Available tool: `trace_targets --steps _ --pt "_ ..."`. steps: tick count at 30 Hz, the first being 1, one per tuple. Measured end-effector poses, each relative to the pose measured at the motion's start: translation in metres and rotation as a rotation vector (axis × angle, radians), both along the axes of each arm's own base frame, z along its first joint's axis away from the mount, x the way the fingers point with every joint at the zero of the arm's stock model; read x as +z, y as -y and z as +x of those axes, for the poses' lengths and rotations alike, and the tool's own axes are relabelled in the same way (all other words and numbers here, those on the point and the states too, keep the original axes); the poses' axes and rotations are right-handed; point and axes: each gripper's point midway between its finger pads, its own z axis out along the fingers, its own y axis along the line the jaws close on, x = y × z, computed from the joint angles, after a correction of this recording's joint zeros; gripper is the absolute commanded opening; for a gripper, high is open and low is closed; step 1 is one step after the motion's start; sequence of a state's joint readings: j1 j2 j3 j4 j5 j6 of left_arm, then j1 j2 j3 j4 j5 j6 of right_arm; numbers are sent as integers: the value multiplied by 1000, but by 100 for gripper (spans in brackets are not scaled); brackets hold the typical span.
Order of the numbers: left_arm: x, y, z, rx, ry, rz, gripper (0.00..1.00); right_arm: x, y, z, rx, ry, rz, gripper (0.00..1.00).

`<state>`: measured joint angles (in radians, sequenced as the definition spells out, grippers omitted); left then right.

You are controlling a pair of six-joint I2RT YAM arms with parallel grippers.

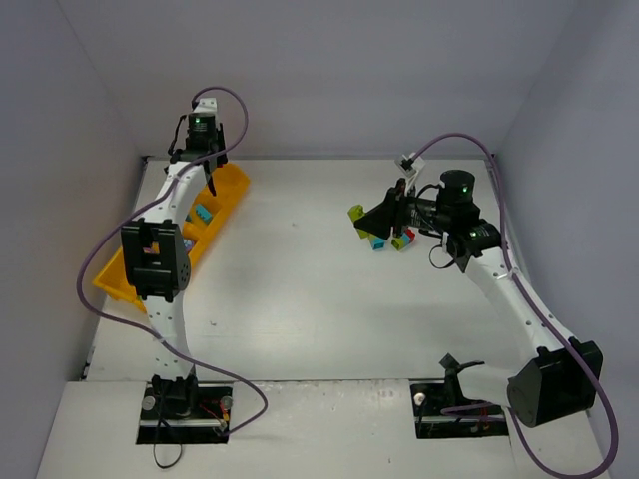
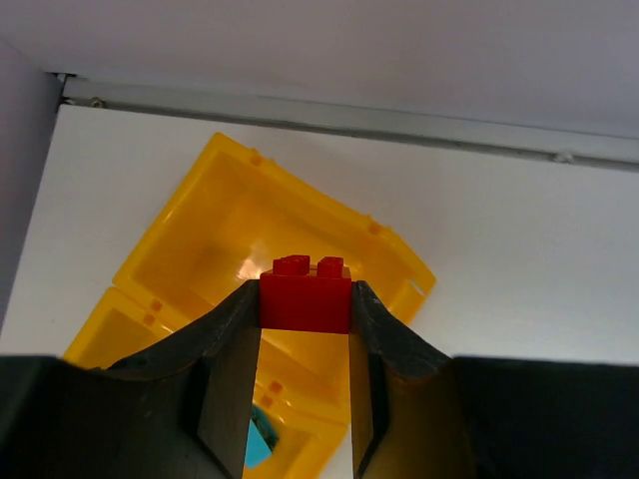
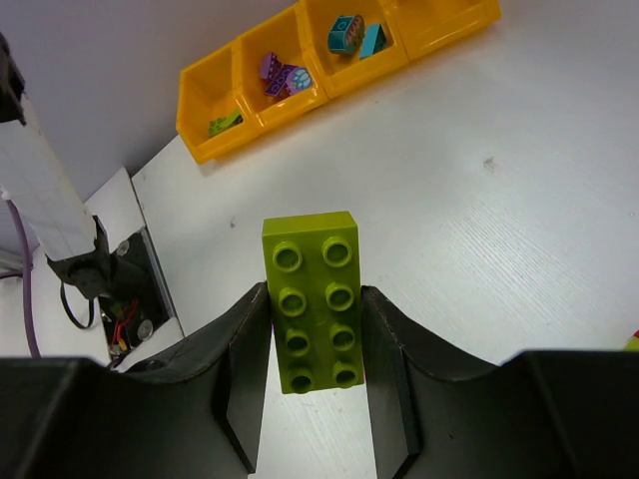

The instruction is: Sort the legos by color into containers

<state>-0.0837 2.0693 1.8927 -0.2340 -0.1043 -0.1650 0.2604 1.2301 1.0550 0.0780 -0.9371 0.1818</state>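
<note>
A long yellow tray (image 1: 236,186) lies at the far left, with teal legos (image 1: 203,213) in one compartment. My left gripper (image 1: 200,160) hangs over the tray's far end. In the left wrist view the left gripper (image 2: 305,293) is shut on a small red brick (image 2: 305,303), held above the bare end compartment (image 2: 240,225). My right gripper (image 1: 369,220) is shut on a long lime green brick (image 3: 313,261), held above the table. The right wrist view shows the tray (image 3: 200,100) holding a lime piece (image 3: 225,123), purple pieces (image 3: 283,77) and teal pieces (image 3: 354,35).
Loose legos lie on the table under my right wrist: a teal one (image 1: 379,242) and a lime and red stack (image 1: 402,239). Grey walls close the back and sides. The left arm's white link (image 3: 40,180) and base show at the right wrist view's left.
</note>
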Motion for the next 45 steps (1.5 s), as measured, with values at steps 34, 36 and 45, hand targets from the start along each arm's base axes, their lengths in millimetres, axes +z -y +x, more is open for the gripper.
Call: trace_targets --steps 34,36,45 --pt "134 213 -219 -577 -195 -642 85 -26 -42 5 66 108 -157 0" --pt "122 230 -232 -615 -252 -679 84 -25 -48 4 81 124 -166 0" --pt "106 252 -251 -664 -354 -764 70 -25 -56 14 90 155 -186 0"
